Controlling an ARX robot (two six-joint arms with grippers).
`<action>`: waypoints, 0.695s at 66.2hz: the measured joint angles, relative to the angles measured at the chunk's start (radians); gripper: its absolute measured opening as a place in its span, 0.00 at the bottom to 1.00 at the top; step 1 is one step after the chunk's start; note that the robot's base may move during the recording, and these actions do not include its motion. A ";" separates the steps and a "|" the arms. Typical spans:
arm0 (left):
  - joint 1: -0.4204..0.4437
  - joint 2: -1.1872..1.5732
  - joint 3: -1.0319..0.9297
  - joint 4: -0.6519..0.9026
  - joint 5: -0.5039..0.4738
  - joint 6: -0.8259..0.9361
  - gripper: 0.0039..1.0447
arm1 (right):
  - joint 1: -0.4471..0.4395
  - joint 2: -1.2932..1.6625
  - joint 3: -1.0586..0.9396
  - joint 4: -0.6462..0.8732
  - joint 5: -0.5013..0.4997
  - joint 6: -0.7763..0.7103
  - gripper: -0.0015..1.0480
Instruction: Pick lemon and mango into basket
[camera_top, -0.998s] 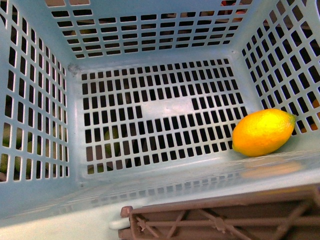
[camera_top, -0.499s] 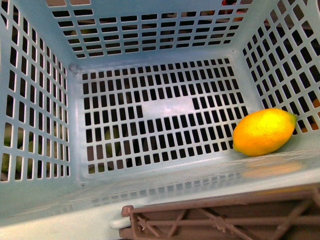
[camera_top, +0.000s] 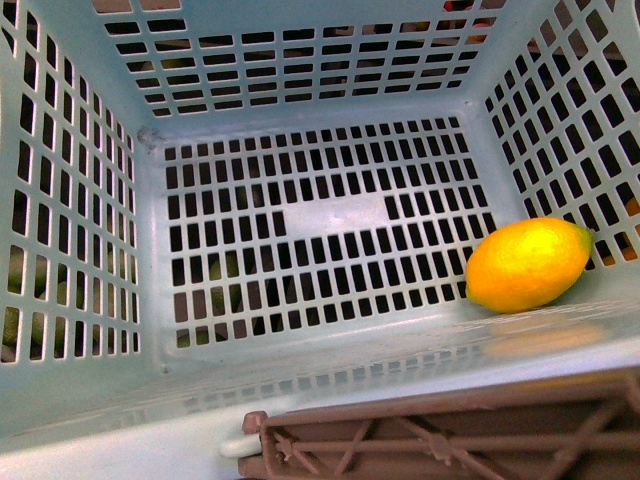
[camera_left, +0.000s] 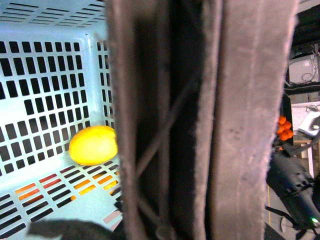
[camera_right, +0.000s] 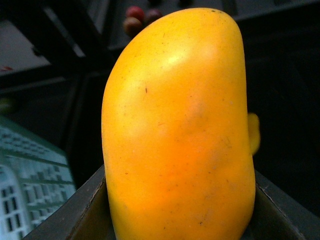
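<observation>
Mango (camera_right: 177, 130) snug between right jaws; lemon (camera_top: 527, 265) in basket (camera_top: 300, 112).

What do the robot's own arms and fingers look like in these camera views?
Little shows. The right wrist view has matte dark grey fingers with straight, flat edges, mostly hidden by the mango. The left wrist view shows a dark, blurred shape that may be a left finger, and part of a black arm at the right side. The front view shows no arm. No cables or markings are visible on them.

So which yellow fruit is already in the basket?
The lemon, the one with the pointed tip, on the basket floor. The smooth mango isn't inside.
</observation>
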 joint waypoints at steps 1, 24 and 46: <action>0.000 0.000 0.000 0.000 0.000 0.000 0.14 | 0.012 -0.005 0.003 0.000 0.003 0.005 0.59; 0.000 0.000 0.000 0.000 -0.001 0.000 0.14 | 0.344 0.025 0.084 0.062 0.125 0.069 0.59; 0.000 0.000 0.000 0.000 0.000 0.000 0.14 | 0.532 0.141 0.093 0.101 0.180 0.085 0.59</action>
